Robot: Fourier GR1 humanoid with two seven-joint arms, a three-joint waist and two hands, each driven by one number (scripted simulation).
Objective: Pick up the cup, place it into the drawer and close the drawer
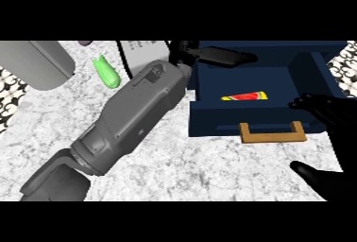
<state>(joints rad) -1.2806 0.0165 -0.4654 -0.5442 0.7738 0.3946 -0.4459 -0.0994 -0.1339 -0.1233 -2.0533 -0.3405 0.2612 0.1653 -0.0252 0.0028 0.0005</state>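
Note:
The navy drawer [209,124] stands pulled open, its wooden handle [273,133] facing me. Inside lies a small red and yellow object [245,97], on its side; I cannot tell for sure that it is the cup. My left forearm crosses the counter from the lower left. Its black hand [217,56] hangs over the drawer's far left corner with fingers stretched out and holds nothing. My right hand [333,142] shows at the right edge, open. Its fingers are beside the drawer's front right corner and its thumb is lower down.
A green object [107,73] lies on the marble counter [202,165] at the upper left. A large grey rounded body [38,64] fills the top left corner. A pale panel [143,51] stands behind the left forearm. Patterned strips run along both side edges.

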